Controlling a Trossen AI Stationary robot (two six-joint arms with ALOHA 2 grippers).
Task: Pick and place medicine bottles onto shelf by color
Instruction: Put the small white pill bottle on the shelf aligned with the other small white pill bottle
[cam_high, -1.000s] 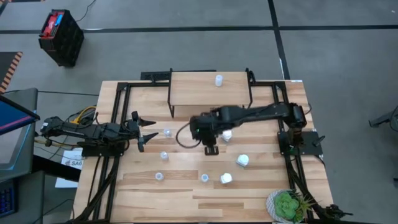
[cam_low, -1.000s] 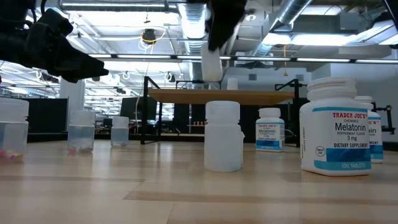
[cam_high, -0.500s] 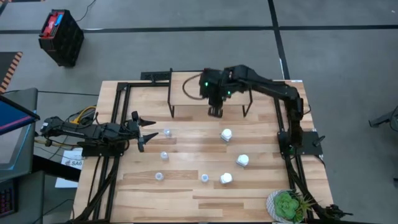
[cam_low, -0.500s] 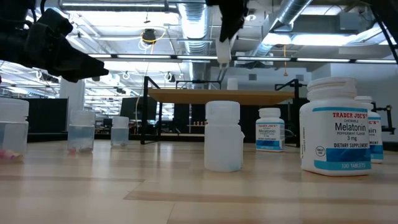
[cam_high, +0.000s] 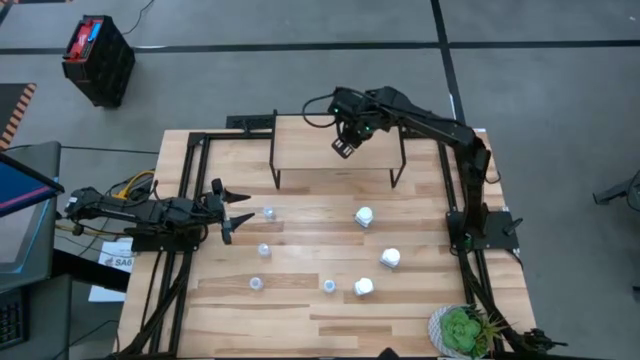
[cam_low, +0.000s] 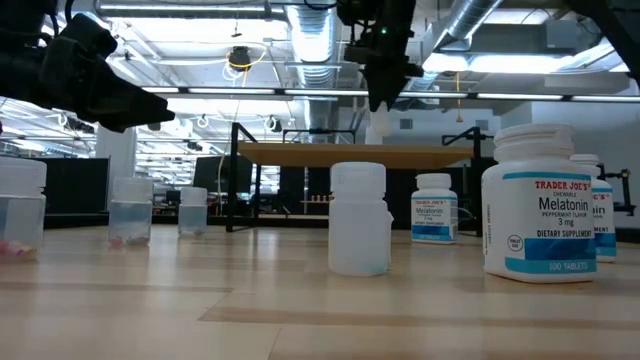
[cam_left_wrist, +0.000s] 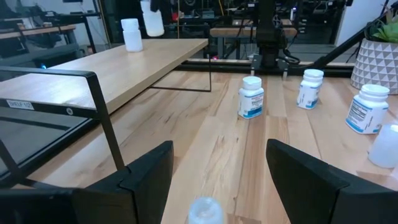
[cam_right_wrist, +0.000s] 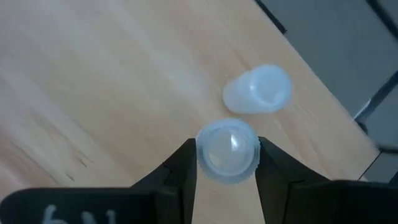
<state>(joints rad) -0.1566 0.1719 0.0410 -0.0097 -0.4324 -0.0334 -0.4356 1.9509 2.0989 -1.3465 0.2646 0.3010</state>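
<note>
My right gripper (cam_high: 345, 146) is over the light-wood shelf (cam_high: 310, 150) at the table's far side, shut on a pale translucent bottle (cam_right_wrist: 227, 149). A second pale bottle (cam_right_wrist: 258, 90) stands on the shelf right beside it. My left gripper (cam_high: 236, 212) hovers open and empty at the table's left. Several pale-blue bottles (cam_high: 268, 213) (cam_high: 264, 250) (cam_high: 257, 284) and three white labelled ones (cam_high: 364, 216) (cam_high: 390, 258) (cam_high: 364, 287) stand on the tabletop. My right gripper pinches the bottle at its top, by the two sides of the round cap (cam_right_wrist: 211, 155), between its two fingers. The fingers come from above, pointing down. The bottle hangs upright below them and looks a little clear of the shelf board (cam_left_wrist: 152, 22).
A green potted plant (cam_high: 462, 330) stands at the table's near right corner. Black frame bars (cam_high: 190, 180) run along the table's left and right sides. In the low view a white translucent bottle (cam_low: 360, 220) and the Melatonin bottles (cam_low: 540, 205) stand close to the camera.
My right gripper has risen from the table's middle and gone toward the far edge, carrying the pale bottle over the shelf and next to the bottle standing there. It has stayed shut on it. The left arm has kept still.
</note>
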